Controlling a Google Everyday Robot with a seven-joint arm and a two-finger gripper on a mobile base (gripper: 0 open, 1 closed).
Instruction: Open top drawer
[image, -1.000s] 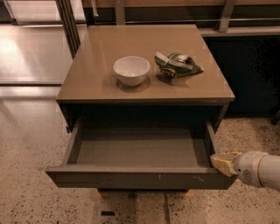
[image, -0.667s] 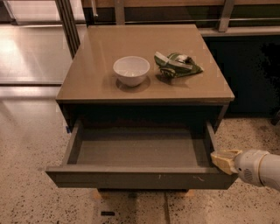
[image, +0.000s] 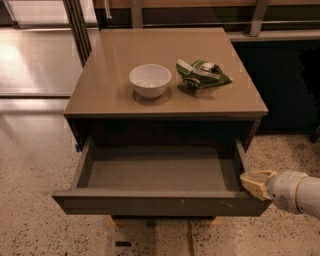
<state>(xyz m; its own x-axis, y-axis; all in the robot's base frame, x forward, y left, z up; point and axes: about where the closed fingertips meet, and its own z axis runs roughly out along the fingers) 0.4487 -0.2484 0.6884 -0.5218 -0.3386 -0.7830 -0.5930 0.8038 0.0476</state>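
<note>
Far left of the gripper, speckled floor (image: 30, 165) runs up to a brown cabinet (image: 110, 95). Level with the gripper and reaching away to its left, the top drawer (image: 160, 204) stands pulled well out of the cabinet. Its shallow grey inside is bare, and its dark front carries small pale scratches toward the end nearest the gripper. Up and left of the gripper, on the cabinet top, sits a white bowl (image: 150, 80), upright. Just right of the bowl, and apart from it, lies a crumpled green packet (image: 201, 74), above the gripper. At the drawer's right front corner is the gripper (image: 256, 184), pale and yellowish, its tip pointing left and touching or just beside the drawer's right wall. Whether it is open or closed cannot be told. Behind it the white arm (image: 295, 192) leaves the view at the right edge.
</note>
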